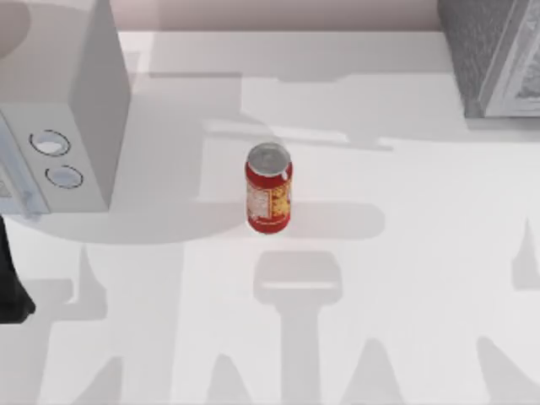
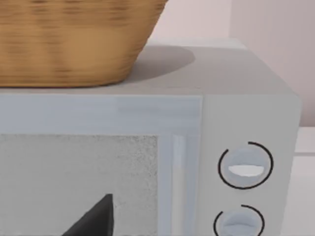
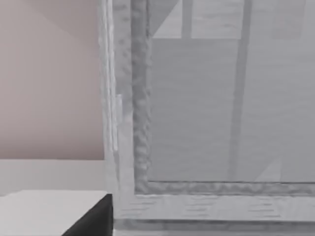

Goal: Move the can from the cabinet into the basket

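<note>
The red can [image 1: 268, 189], with a yellow label and a silver top, stands upright on the white table [image 1: 405, 278] near its middle, free of both grippers. At the back right corner sits the dark grey speckled cabinet [image 1: 494, 55]; its pale framed front panel [image 3: 206, 113] is close before my right wrist camera. The woven basket [image 2: 69, 39] rests on top of the pale grey box. A dark part of my left gripper [image 2: 93, 221] is close to that box's front. A dark part of my right gripper [image 3: 93, 219] is low beside the cabinet's front frame.
The pale grey box with two round dials [image 1: 59, 126] stands at the table's left, and its dials [image 2: 245, 164] face my left wrist camera. A dark part of my left arm [image 1: 12, 283] sits at the left edge. Arm shadows fall across the table's front.
</note>
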Action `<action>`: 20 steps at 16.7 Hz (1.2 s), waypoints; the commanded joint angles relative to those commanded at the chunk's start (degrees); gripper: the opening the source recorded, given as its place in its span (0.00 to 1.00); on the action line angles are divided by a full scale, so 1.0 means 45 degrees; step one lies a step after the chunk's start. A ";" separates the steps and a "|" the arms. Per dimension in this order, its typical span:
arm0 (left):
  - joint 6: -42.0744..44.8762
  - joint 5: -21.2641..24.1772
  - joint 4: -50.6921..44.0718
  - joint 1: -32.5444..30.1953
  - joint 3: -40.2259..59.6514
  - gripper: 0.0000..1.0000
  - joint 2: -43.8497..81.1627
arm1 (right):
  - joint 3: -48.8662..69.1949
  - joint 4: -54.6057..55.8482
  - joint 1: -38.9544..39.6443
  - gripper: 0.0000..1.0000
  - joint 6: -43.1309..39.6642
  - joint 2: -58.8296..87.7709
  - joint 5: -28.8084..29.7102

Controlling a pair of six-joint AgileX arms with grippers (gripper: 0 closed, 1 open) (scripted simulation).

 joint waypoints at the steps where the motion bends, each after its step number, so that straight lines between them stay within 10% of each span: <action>1: 0.0000 0.0000 0.0000 0.0000 0.0000 1.00 0.0000 | 0.0243 0.0853 -0.0714 1.00 0.0024 0.1175 -0.0698; 12: 0.0000 0.0000 0.0000 0.0000 0.0000 1.00 0.0000 | 0.2835 0.9548 -0.8087 1.00 0.0234 1.2673 -0.7949; 20: 0.0000 0.0000 0.0000 0.0000 0.0000 1.00 0.0000 | 0.3357 1.1270 -0.9554 1.00 0.0274 1.4824 -0.9393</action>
